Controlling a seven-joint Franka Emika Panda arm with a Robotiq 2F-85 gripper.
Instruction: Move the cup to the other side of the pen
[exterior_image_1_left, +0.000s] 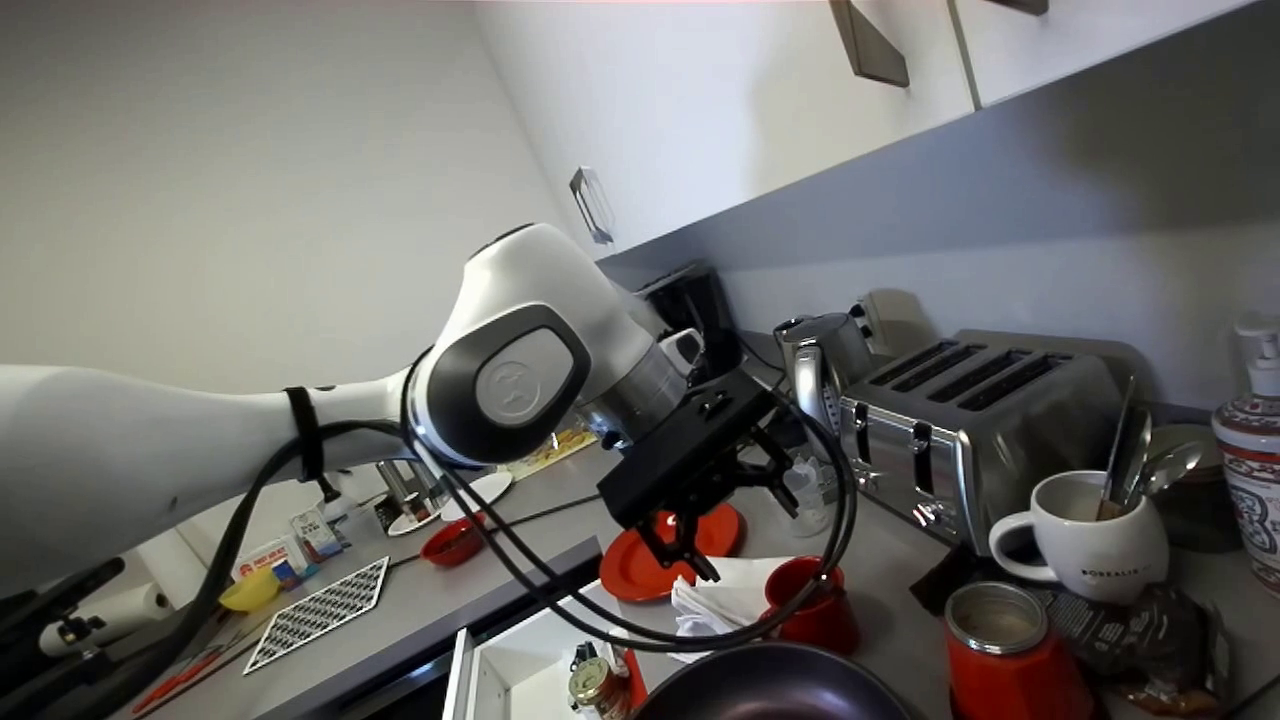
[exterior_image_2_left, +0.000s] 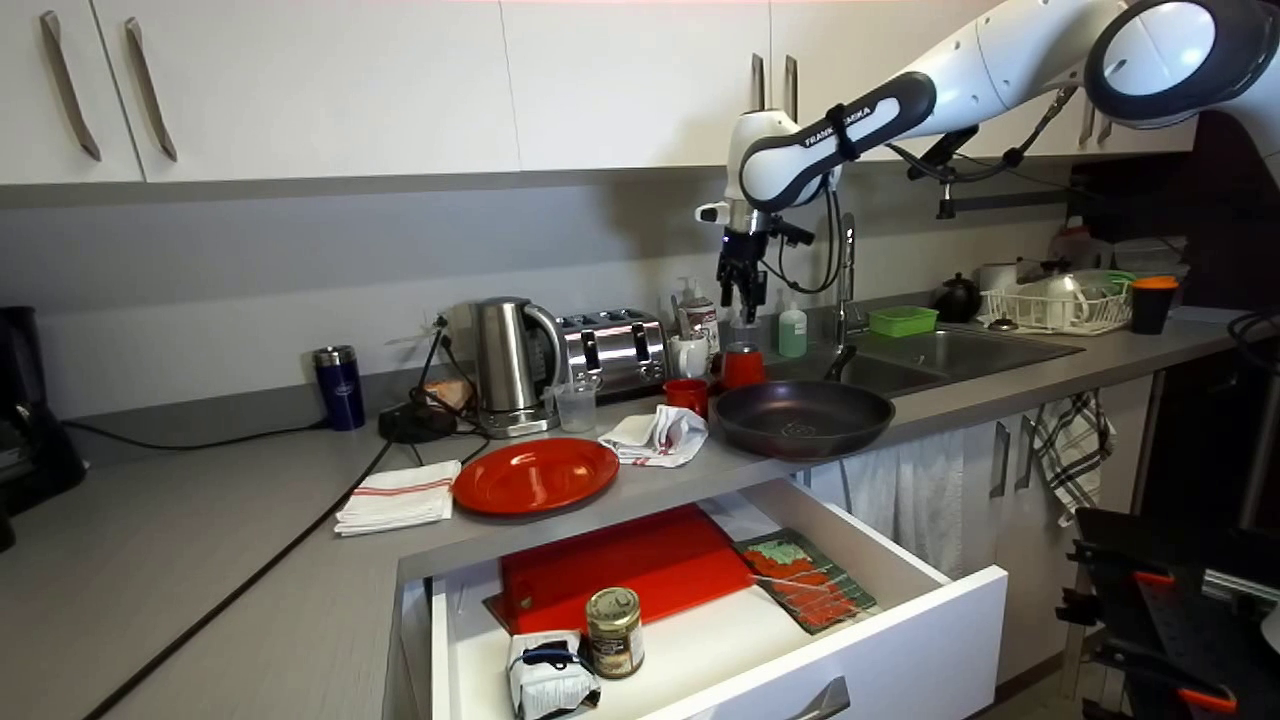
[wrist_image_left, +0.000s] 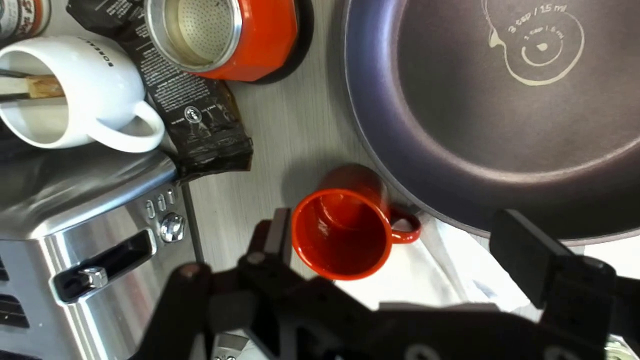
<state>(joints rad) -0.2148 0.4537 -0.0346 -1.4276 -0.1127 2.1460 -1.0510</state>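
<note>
I have the red cup (wrist_image_left: 340, 235) standing upright on the counter (wrist_image_left: 300, 120), mouth up, so its long axis runs vertical. In the wrist view its handle points right, to where the rim of the pan (wrist_image_left: 500, 115) and the white cloth (wrist_image_left: 415, 277) come together. I'm looking straight into the cup's mouth there.

My gripper (exterior_image_1_left: 751, 544) hangs above the cup, well apart from it, its fingers (wrist_image_left: 525, 255) spread wide. On the wrist view the cup sits within the gap between them, much closer to the left finger than to the right. From outside, I see it lower than the fingertips and off to their left in an exterior view.

From that side, the cup is just left of the pan; whether the two touch, I can't tell. The cloth lies crumpled on its near left, the toaster (exterior_image_2_left: 615, 360) far left, the orange tin (exterior_image_2_left: 742, 370) far right.
</note>
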